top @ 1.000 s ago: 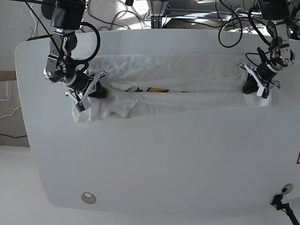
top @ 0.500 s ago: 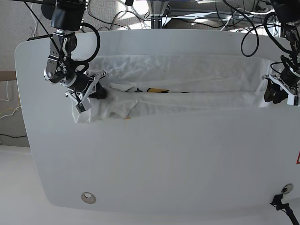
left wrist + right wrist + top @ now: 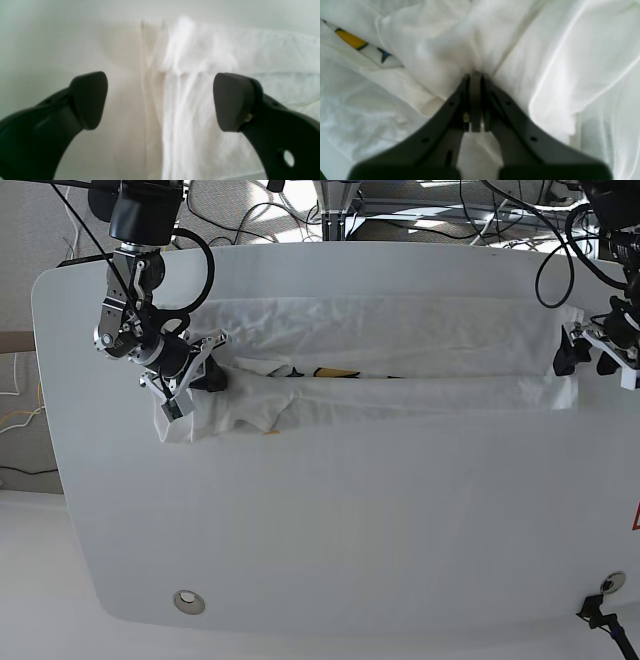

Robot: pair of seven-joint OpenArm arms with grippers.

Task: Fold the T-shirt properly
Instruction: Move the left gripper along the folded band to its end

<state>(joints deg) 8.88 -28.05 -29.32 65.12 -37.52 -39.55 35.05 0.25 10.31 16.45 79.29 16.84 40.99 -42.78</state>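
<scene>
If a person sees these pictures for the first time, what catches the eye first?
First the T-shirt, a long white band across the far half of the table, with a strip of yellow and blue print in its middle fold. Next the right gripper, shut on cloth at one end. At the other end the left gripper is open, the shirt's edge below it.

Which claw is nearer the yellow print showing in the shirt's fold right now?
Right. The right claw is shut on the T-shirt just beside the yellow print; the left claw is open at the far hem end.
</scene>
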